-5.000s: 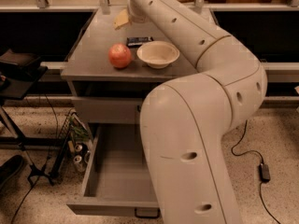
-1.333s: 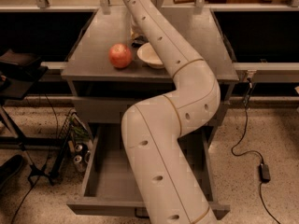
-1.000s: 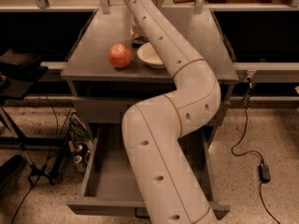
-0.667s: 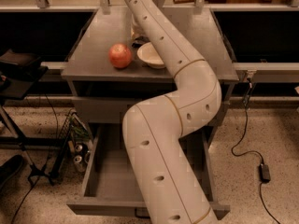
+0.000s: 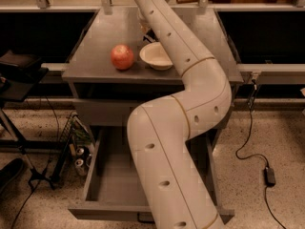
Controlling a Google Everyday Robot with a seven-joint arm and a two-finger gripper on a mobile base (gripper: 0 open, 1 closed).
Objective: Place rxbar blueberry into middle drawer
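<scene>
My gripper (image 5: 146, 28) hangs down from the arm (image 5: 190, 56) over the back of the grey tabletop (image 5: 95, 42), just behind the white bowl (image 5: 153, 56). It is mostly hidden by the arm. A small dark shape shows at the gripper, but I cannot tell whether it is the rxbar blueberry, which is otherwise hidden. The middle drawer (image 5: 112, 180) stands pulled open below, its grey tray empty where visible. The arm crosses its right half.
A red-orange round fruit (image 5: 122, 57) lies left of the bowl. The shut upper drawer front (image 5: 105, 111) is under the tabletop. Cans (image 5: 81, 155) and a black stand (image 5: 19, 75) are on the left. A cable with a power brick (image 5: 269, 175) lies on the floor at right.
Since five seconds ago the arm has swung left and reached over the back of the tabletop, and the spot where the bar lay is now largely bare. In the last second the arm shifted slightly.
</scene>
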